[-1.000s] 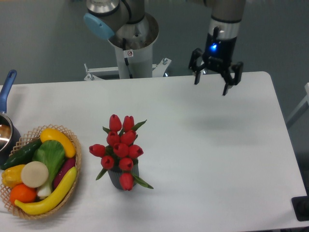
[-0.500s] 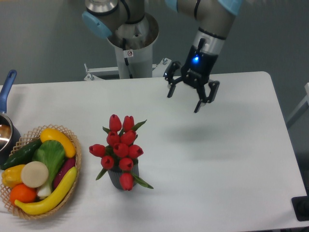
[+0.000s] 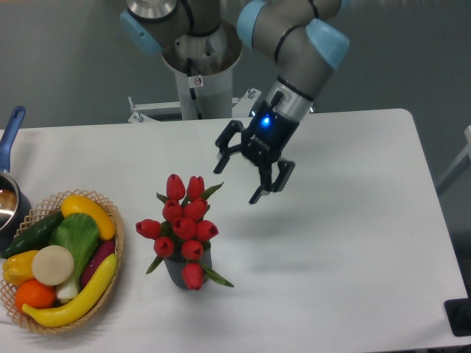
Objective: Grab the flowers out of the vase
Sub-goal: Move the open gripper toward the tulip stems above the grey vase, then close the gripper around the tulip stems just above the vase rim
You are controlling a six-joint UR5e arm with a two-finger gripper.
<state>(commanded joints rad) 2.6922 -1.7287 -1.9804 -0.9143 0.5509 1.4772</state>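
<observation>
Vase (image 3: pixel 179 269): stood toward the tabletop (image 3: pixel 353 250) near edge, left of centre, flowers (image 3: pixel 184 220) upright in it. Basket (image 3: pixel 110 220): near-left corner, apart from vase. Gripper (image 3: pixel 237 180): spread wide, holding nothing, hovering just beyond and right of the blooms. Step: approach; next, likely descend over the bunch and close. Right half bare for moving.

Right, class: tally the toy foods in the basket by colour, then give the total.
Yellow: 3
Green: 2
White: 1
Orange: 1
Purple: 1
Total: 8
</observation>
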